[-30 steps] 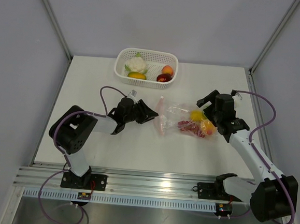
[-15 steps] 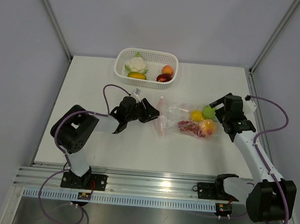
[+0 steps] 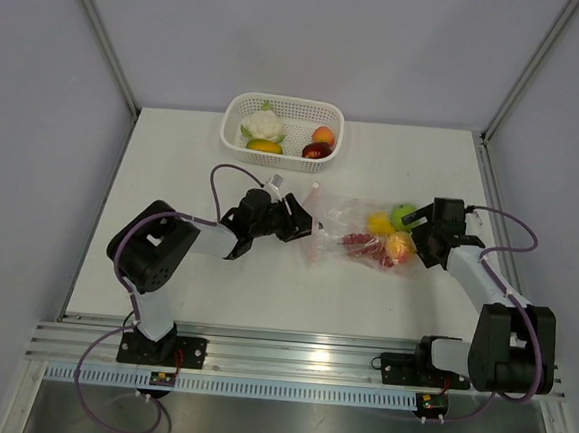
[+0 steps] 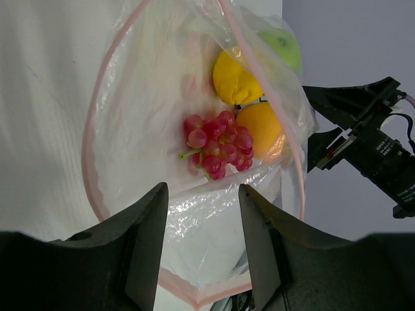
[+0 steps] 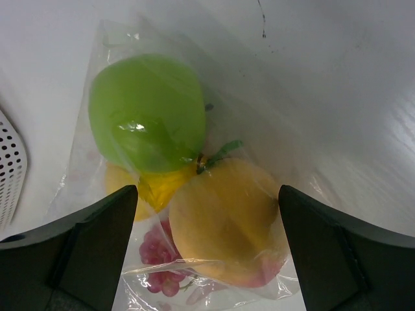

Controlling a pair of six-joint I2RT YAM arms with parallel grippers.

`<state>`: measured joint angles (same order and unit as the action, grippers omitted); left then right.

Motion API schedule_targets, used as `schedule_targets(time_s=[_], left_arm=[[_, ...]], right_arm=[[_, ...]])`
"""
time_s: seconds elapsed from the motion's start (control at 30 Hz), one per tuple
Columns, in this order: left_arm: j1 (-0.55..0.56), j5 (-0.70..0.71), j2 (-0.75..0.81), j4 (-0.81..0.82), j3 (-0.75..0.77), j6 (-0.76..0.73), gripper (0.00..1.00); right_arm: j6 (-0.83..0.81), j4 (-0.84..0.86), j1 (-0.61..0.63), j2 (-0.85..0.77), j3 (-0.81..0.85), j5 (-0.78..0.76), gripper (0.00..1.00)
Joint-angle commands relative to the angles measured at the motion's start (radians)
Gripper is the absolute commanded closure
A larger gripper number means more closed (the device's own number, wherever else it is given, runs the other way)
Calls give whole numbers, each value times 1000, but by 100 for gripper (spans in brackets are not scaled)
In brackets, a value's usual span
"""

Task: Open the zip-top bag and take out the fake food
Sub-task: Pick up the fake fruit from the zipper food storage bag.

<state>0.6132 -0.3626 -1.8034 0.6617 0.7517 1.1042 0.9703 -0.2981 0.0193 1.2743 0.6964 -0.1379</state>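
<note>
While the white table (image 3: 173, 167) is bearing the clear, crinkly, pink-zipped zip-top bag (image 3: 341, 221) right of centre, the left gripper (image 3: 304, 221) is holding its jaws open at the bag's left mouth, the right gripper (image 3: 415, 236) is gaping wide around its right end, and glossy plastic fake food (image 3: 380, 224) is lying inside.

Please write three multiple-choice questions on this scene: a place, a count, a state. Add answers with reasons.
1. Where is the grape bunch? A on a plate; B inside the zip-top bag; C in a cup.
2. How many food pieces lie in the white basket? A two; B four; C six.
3. The right gripper is: A open; B shut on a spoon; C shut on a lid.
Answers: B, clear plastic covers the grape bunch; B, cauliflower, orange piece, peach, dark red piece; A, its jaws stand wide apart.
</note>
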Motion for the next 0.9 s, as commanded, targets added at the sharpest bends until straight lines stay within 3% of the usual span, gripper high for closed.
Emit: schedule_targets(time_s=[0.0,0.47,0.87], left_arm=[[13,-24,-2,65,23,-15,48],[34,-12,-93,-72,101,-33,47],[77,-44,-129,-93,144,-58,47]], right_arm=[[39,103,-4,-27,-23,69,3],[34,177,-4,-3,-35,166,5],[34,195,-2,-4,-38,192,5]])
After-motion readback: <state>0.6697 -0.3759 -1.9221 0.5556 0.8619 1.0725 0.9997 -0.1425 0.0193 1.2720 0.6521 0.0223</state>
